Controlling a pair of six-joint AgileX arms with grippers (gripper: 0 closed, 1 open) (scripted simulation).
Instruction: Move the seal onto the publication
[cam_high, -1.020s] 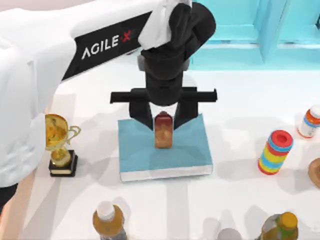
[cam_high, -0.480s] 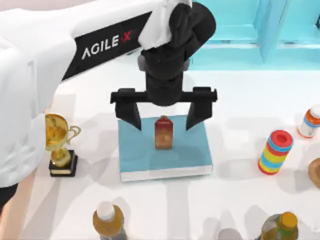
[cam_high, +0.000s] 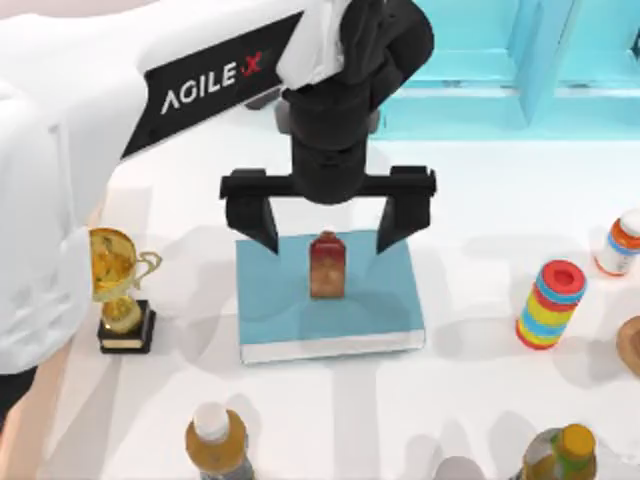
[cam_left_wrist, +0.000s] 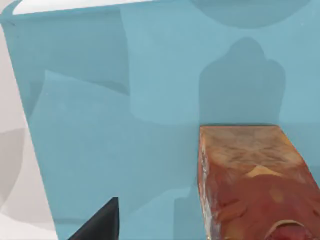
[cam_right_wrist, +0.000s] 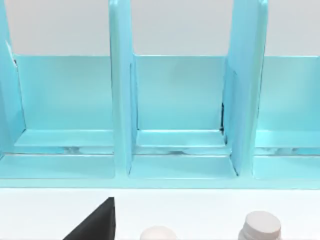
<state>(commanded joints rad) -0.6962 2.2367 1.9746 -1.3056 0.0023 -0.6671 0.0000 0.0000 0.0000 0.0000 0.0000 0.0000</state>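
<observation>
A: Seal (cam_high: 326, 265) — where does it stand?

B: Upright on the book (cam_high: 290, 310), near the middle of the teal cover, a little toward the far edge. The book lies flat on the white worktop (cam_high: 470, 290), white page edges along its near side.

A: And the left claw (cam_high: 327, 224)?

B: Above the seal, spread wide. One black finger (cam_high: 262, 218) hangs to the seal's left, the other to its right, both clear of it with a gap on each side. Nothing is held. In the left wrist view the seal (cam_left_wrist: 252, 185) sits on the book's cover (cam_left_wrist: 125, 125), with one dark fingertip (cam_left_wrist: 100, 224) off to the side, apart from it.

A: The right claw?

B: I cannot tell its state. The right wrist view faces a light-blue shelf unit (cam_right_wrist: 175, 115) with upright dividers.

A: What else is on the worktop?

B: A gold trophy (cam_high: 120, 290) left of the book, a striped ring stack (cam_high: 550, 304) to the right, and an amber bottle with a white cap (cam_high: 216, 442) near the front edge.
</observation>
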